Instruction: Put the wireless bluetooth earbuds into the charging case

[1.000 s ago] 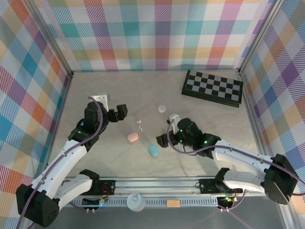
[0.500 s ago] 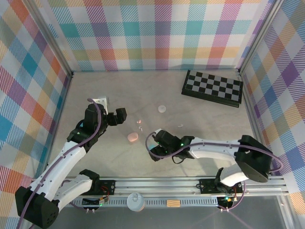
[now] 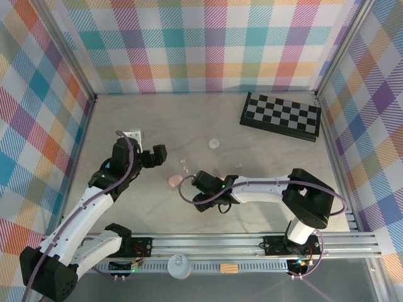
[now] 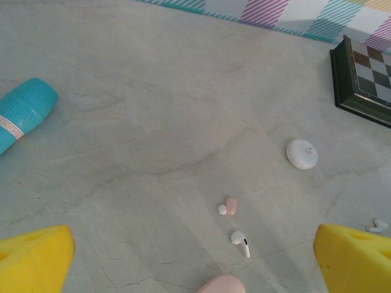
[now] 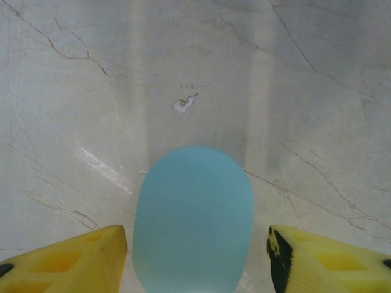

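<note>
Right fingers (image 5: 67, 259) straddle the blue case (image 5: 193, 220), small gaps both sides, not clamped yet. Left fingers (image 4: 30, 259) spread wide over the tabletop (image 4: 122, 152), pink earbud (image 4: 231, 205) and white earbud (image 4: 240, 239) lying loose there.

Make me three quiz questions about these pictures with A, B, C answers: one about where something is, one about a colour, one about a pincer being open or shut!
1. Where is the blue case? A) in the gap of the right pincer B) in the far left corner C) lifted in the air
2. What colour is the tube? A) red B) teal C) black
3. How is the left pincer? A) shut tight B) squeezing a ball C) open and empty
Answers: 1 A, yellow fingers stand either side of it; 2 B, the left wrist view shows it teal; 3 C, its fingers stand far apart, gripping nothing.
</note>
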